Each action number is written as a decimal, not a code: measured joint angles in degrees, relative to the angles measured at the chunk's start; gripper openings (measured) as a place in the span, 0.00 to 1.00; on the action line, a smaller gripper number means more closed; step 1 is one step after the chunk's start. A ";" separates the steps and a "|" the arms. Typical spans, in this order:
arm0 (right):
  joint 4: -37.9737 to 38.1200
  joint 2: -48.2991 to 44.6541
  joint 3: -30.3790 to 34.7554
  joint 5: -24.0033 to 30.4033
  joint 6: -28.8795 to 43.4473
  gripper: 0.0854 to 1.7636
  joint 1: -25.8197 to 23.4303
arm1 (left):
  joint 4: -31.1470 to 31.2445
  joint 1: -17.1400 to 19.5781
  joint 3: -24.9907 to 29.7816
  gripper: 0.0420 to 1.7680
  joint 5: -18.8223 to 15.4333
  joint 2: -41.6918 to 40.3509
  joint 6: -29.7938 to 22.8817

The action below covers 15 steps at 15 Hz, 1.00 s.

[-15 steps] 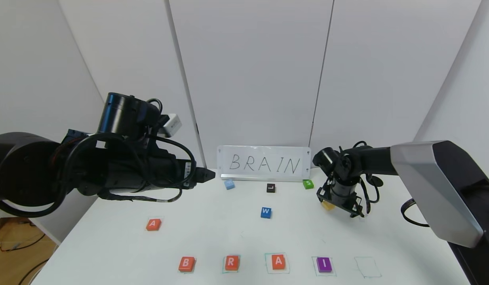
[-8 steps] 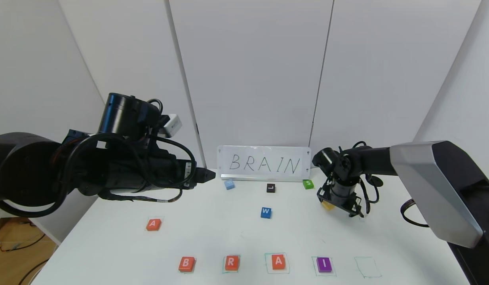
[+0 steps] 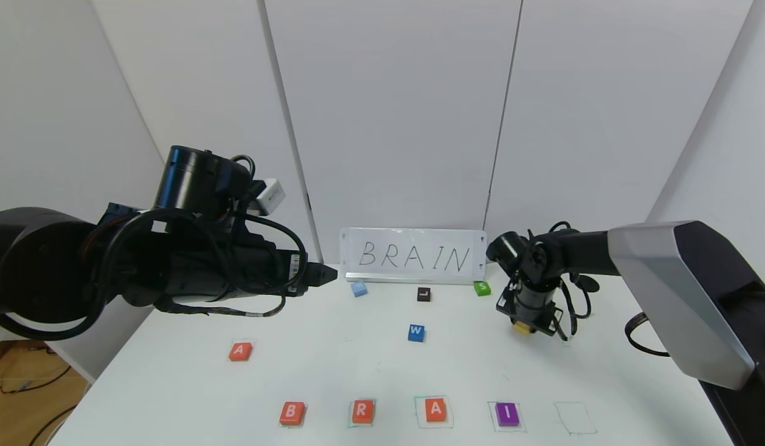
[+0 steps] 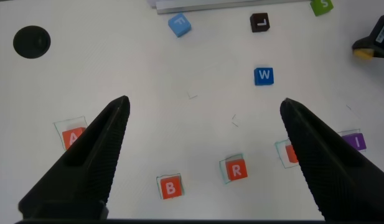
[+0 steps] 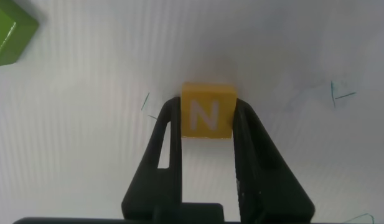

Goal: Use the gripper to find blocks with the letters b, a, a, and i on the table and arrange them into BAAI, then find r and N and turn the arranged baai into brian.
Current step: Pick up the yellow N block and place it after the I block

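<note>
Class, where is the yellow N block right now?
In the head view, the N sits far right on the table, between the right gripper's jaws, just nearer than the green S block.

Rt tool (image 3: 523, 324) hides most of N (image 3: 521, 327); pale blue block (image 3: 358, 288) letter unreadable.

On the table (image 3: 370, 365), the near row reads B (image 3: 292, 412), r (image 3: 362, 411), A (image 3: 436, 409), I (image 3: 507, 414), with a second A (image 3: 240, 351) apart to the left. The right gripper (image 3: 526, 327) points down with yellow N (image 3: 522, 327) at its tip, near the green S block (image 3: 481, 288). The left gripper (image 3: 323, 273) hangs raised over the far left.
</note>
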 joint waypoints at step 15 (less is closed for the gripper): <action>5.21 -6.31 1.40 0.35 -3.25 0.27 0.73 | 0.00 -0.07 -0.07 0.97 0.02 -0.04 0.02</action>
